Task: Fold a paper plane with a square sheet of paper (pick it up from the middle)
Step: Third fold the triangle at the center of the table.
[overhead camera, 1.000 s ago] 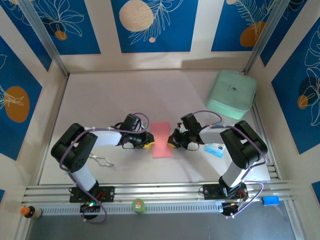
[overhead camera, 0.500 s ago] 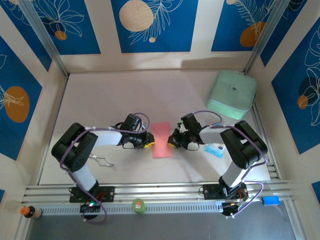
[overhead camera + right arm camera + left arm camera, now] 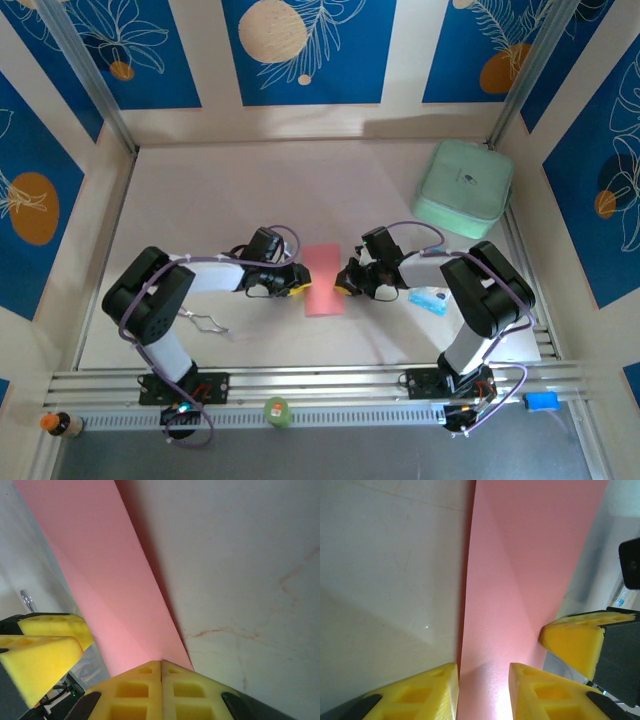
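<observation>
- Top external view: the pink sheet of paper (image 3: 323, 279) lies on the table (image 3: 250, 190), about midway between the left and right edges and closer to the near edge. From here it shows as a tall, narrow rectangle.
- The left gripper (image 3: 297, 288) reaches in from the left, its yellow tips at the paper's left edge. The right gripper (image 3: 343, 286) faces it from the paper's right edge.
- Left wrist view: the left jaws are released, the two yellow fingers a little apart. The paper's left edge runs down into the gap between them, and a faint diagonal crease crosses the sheet.
- Right wrist view: the right jaws are clenched, pads pressed flush together. The paper's edge meets their seam, but I cannot tell whether any paper is nipped.
- A mint-green case (image 3: 463, 187) sits by the right edge toward the far right corner, well apart from the paper.
- A blue-and-white packet (image 3: 428, 299) lies just beside the right arm, on its near-edge side.
</observation>
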Robot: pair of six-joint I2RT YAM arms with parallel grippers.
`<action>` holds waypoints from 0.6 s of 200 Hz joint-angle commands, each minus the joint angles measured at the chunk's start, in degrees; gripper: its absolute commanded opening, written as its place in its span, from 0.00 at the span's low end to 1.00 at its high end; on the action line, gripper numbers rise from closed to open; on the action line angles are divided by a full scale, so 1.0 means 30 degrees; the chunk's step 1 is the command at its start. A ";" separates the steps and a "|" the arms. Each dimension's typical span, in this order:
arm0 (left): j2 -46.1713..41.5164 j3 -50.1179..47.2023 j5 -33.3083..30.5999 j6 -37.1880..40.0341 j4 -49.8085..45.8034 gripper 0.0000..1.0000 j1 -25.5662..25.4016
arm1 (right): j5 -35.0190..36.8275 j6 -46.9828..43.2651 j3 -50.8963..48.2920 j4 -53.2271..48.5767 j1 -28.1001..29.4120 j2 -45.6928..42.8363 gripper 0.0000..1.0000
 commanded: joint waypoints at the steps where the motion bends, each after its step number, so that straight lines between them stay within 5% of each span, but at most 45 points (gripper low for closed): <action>1: -0.0655 -0.0133 -0.0582 0.0582 -0.0329 0.35 -0.0395 | 0.0930 0.0253 -0.0741 -0.1364 0.0020 0.0467 0.01; 120: 0.0239 0.0780 0.0015 0.1033 -0.1624 0.35 -0.0568 | 0.0587 0.0404 -0.0780 -0.0883 0.0017 0.0700 0.01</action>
